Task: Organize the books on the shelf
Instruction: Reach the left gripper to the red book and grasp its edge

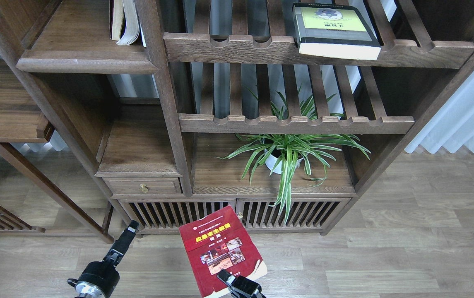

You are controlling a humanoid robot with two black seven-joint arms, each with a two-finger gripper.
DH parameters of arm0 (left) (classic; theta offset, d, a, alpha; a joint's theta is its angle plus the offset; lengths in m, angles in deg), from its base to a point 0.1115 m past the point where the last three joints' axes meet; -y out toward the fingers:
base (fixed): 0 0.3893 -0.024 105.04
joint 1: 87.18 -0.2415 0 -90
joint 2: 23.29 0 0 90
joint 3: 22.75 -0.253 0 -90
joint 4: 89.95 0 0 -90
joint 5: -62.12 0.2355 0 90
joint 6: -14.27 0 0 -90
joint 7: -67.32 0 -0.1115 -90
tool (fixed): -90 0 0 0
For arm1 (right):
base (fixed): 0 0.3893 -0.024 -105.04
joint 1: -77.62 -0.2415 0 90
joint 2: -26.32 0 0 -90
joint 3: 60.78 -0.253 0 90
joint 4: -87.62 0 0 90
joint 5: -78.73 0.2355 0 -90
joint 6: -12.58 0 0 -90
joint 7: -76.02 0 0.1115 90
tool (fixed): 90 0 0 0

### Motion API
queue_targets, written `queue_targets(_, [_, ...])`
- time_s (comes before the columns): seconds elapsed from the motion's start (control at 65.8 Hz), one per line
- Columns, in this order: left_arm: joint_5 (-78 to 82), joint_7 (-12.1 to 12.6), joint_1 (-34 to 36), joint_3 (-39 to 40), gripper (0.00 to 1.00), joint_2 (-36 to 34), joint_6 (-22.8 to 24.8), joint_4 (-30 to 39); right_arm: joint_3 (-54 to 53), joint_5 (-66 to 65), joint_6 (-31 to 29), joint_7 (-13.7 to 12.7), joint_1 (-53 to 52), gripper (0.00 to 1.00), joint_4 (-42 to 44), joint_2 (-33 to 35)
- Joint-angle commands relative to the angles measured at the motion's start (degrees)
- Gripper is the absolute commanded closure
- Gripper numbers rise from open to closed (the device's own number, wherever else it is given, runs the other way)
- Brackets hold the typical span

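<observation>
The right gripper (pixel 229 278) pinches the lower edge of the red paperback (pixel 219 250) and holds it, cover up, in front of the bookcase. The left gripper (pixel 131 227) hangs free; it is seen too dark and narrow, so I cannot tell if it is spread. The book seems on its way up. Next it must rise and tilt toward the solid shelf (pixel 83 62) at upper left, beside the standing pale book (pixel 125 20). The thick yellow-green volume (pixel 334 31) lies on the slatted rack (pixel 261 47).

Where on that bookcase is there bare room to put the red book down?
The solid shelf at upper left is bare left of the leaning books. The ledge above the small drawer is bare too. The spider plant crowds its shelf, and the yellow-green book occupies only part of the upper slatted rack.
</observation>
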State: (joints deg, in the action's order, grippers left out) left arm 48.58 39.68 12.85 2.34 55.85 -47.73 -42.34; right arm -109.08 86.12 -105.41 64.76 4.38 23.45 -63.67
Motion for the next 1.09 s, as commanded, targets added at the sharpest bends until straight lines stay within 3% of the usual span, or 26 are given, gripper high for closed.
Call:
queue_targets(0.0, [0.0,-0.22,-0.45,-1.27,0.0,0.4,0.0,2.93,0.05,0.0,0.0,0.01,0.03,0.92,0.09,0.0])
queue_targets(0.562, [-0.53,-0.36,-0.01,-6.28,0.04,8.57,0.0,3.37,1.28,0.26,0.0,-1.4,0.03,0.92,0.09,0.0])
queue_targets(0.759, [-1.06,-0.36,0.16,-9.7,0.32,8.57,0.0,1.88,1.63,0.18,0.0,-1.92,0.03,0.92,0.09,0.0])
queue_targets(0.942, [-1.32,-0.36,0.16,-12.35,0.4,8.57,0.0,1.79,1.63,0.09,0.0,-1.92,0.03,0.92,0.09,0.0])
queue_targets(1.078, [-1.85,-0.36,0.25,-12.35,0.54,8.49,0.0,1.79,1.63,0.09,0.0,-1.92,0.03,0.92,0.09,0.0])
